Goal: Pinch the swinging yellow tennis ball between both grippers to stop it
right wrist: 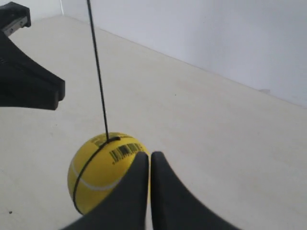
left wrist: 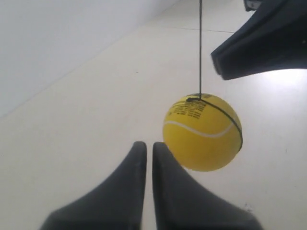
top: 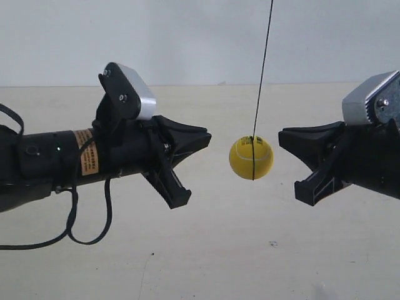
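Observation:
The yellow tennis ball (top: pixel 251 158) hangs on a thin black string (top: pixel 262 69) above the table, between the two gripper tips and a little lower than them. My left gripper (top: pixel 207 134) is on the arm at the exterior view's left. It is shut and stands a short gap from the ball. My right gripper (top: pixel 280 135) is shut too, with its tip very near the ball's other side. In the left wrist view the ball (left wrist: pixel 201 136) lies just beside the shut tips (left wrist: pixel 145 144). In the right wrist view the ball (right wrist: pixel 93 167) sits partly behind the shut tips (right wrist: pixel 146 155).
A pale tabletop (top: pixel 206 262) runs back to a white wall (top: pixel 187 37). A black cable (top: pixel 87 234) loops under the arm at the exterior view's left. The opposite gripper shows in each wrist view: the right gripper (left wrist: pixel 261 48) and the left gripper (right wrist: pixel 29 86).

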Action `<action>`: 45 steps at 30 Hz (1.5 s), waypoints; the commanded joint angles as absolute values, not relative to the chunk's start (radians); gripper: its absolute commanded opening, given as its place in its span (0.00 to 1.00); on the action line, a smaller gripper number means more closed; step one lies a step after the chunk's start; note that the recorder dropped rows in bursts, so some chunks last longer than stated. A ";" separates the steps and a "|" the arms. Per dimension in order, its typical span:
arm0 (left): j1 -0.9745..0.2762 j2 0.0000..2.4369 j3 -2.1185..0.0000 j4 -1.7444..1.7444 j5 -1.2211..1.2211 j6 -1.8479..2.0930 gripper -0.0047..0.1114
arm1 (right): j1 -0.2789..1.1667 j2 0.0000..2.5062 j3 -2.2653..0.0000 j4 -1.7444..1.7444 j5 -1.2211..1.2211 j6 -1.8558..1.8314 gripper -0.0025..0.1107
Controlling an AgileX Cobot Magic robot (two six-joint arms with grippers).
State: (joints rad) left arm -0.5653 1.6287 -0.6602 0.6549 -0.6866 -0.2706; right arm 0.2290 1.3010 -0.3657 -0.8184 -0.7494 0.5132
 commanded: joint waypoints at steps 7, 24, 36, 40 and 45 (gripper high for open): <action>-0.568 1.389 -0.582 0.644 -0.533 -0.321 0.08 | 0.230 0.968 -0.243 -0.666 -0.695 0.485 0.02; -0.568 0.766 -0.303 0.504 -0.544 -0.321 0.08 | 0.230 0.310 -0.161 -0.612 -0.348 0.664 0.02; -0.568 0.238 -0.262 0.504 -0.416 -0.427 0.08 | 0.230 0.275 -0.161 -0.612 -0.339 0.697 0.02; -0.568 0.189 -0.262 0.504 -0.415 -0.427 0.08 | 0.230 0.275 -0.161 -0.612 -0.339 0.697 0.02; -0.568 0.170 -0.262 0.504 -0.418 -0.427 0.08 | 0.230 0.275 -0.161 -0.612 -0.339 0.697 0.02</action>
State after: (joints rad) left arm -0.5653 0.1752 -0.2661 0.5160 -0.4226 -0.4171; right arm 0.2290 0.2809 -0.1664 -0.6153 -0.3420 0.6925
